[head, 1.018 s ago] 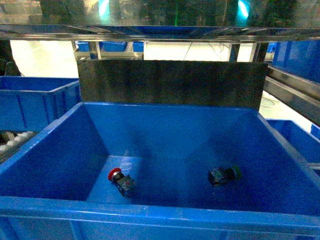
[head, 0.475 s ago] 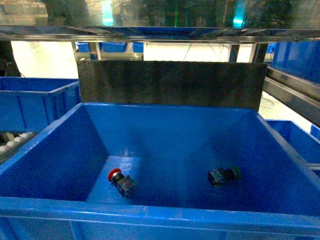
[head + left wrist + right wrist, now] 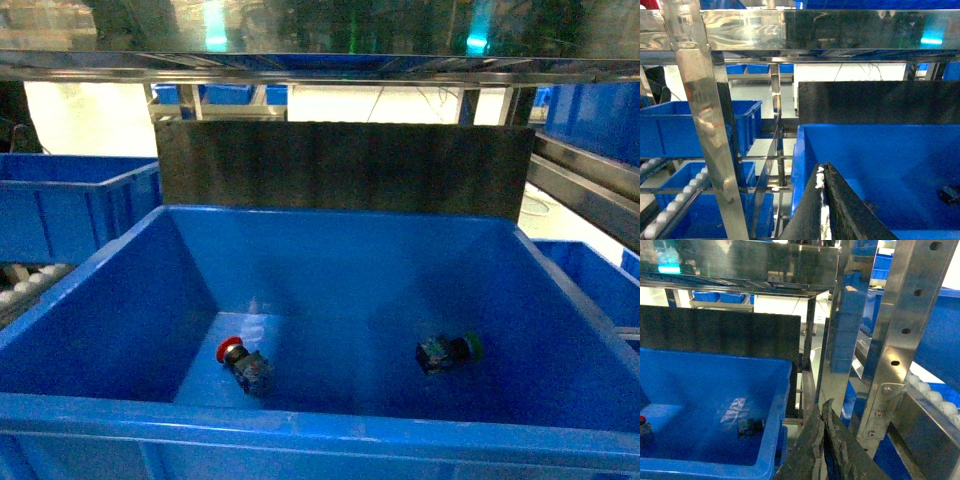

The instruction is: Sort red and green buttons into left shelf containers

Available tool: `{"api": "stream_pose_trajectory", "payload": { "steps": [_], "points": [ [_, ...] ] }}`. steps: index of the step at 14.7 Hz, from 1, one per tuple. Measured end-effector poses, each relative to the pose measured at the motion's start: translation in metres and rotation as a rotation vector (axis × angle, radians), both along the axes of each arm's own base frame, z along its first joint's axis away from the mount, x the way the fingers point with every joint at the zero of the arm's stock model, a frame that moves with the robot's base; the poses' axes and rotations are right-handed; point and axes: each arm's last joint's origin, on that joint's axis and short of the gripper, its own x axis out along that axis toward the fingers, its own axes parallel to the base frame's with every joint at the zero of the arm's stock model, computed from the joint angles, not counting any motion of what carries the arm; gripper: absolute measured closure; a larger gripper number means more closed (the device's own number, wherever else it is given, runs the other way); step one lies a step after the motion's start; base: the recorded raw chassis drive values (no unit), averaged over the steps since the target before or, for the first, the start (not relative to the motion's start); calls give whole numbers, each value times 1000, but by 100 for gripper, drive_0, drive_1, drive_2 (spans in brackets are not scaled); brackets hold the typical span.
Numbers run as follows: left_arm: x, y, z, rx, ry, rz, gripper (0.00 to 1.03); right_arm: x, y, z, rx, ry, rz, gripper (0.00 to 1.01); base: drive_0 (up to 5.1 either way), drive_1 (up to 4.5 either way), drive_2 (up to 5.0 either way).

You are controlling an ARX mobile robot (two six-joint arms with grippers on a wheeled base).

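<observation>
Two pincers show only in the wrist views: the left pincer (image 3: 824,172) and the right pincer (image 3: 823,410) each have their fingers pressed together, holding nothing. Both sit outside the big blue bin (image 3: 320,425), one off each side wall. On the bin's floor the red button (image 3: 240,359) lies toward the left and the green button (image 3: 448,351) toward the right, well apart. Another blue bin (image 3: 60,200) stands left of the big one.

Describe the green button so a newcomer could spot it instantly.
Look into the big blue bin directly ahead. On its floor, right of centre, lies the green button, tipped on its side. Its green cap distinguishes it from the red button lying left.
</observation>
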Motion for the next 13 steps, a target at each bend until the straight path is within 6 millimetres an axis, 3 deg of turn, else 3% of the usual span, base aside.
{"api": "stream_pose_trajectory", "payload": {
  "steps": [2, 3, 11, 13],
  "points": [
    [0, 0, 0, 0, 0, 0, 101, 0, 0, 0, 0, 0, 0, 99, 0, 0, 0],
    [0, 0, 0, -1, 0, 0, 96, 0, 0, 0, 0, 0, 0, 99, 0, 0, 0],
    [0, 0, 0, 0, 0, 0, 3, 0, 0, 0, 0, 0, 0, 4, 0, 0, 0],
    [0, 0, 0, 0, 0, 0, 5, 0, 0, 0, 0, 0, 0, 4, 0, 0, 0]
  ]
}}
